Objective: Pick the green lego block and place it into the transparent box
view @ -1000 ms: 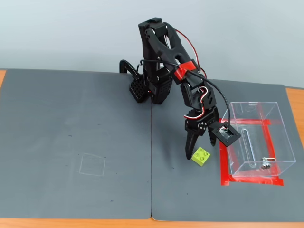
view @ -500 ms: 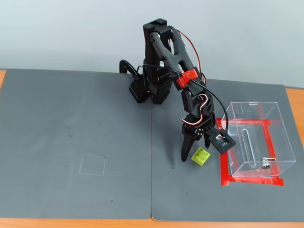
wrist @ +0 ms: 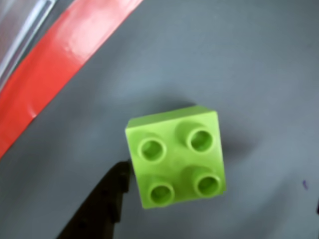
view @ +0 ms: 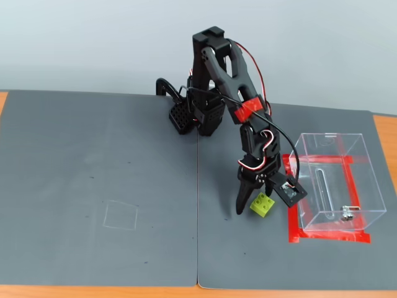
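Observation:
The green lego block (view: 262, 204) lies studs-up on the grey mat, just left of the transparent box (view: 338, 180). My gripper (view: 254, 206) is lowered over the block and is open, one black finger (view: 240, 208) reaching the mat on its left and the other jaw on its right. In the wrist view the block (wrist: 174, 157) fills the centre, with one fingertip (wrist: 107, 201) beside its lower left corner, close to it but not pressing. A corner of the box (wrist: 20, 20) shows at the upper left.
Red tape (view: 329, 236) marks a square under the box, and runs diagonally through the wrist view as a red tape strip (wrist: 60, 64). The arm's base (view: 198, 115) stands at the back of the mat. A faint square outline (view: 121, 215) is drawn on the left mat.
The arm has leaned forward and dropped lower, bringing the open gripper down around the block. The block and box have not moved.

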Controlling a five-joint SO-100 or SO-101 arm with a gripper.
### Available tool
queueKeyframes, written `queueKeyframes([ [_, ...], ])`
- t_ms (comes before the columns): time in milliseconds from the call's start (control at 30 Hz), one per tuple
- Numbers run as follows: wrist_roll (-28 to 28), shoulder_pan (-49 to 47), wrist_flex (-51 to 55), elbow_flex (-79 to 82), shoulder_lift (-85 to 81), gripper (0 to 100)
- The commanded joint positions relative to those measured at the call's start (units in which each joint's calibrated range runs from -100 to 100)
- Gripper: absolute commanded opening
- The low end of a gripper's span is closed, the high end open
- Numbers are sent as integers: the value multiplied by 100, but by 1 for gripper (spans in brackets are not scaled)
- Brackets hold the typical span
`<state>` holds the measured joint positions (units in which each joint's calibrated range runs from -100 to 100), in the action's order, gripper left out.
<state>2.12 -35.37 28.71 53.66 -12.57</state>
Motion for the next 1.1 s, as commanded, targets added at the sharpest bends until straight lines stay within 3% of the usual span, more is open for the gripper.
queueKeyframes([
  [0, 14, 27, -76, -422, 143, 42],
  [267, -22, 5, -423, -495, 499, 41],
  [600, -12, 35, -423, -486, 609, 32],
  [1067, -12, 57, -423, -468, 566, 11],
])
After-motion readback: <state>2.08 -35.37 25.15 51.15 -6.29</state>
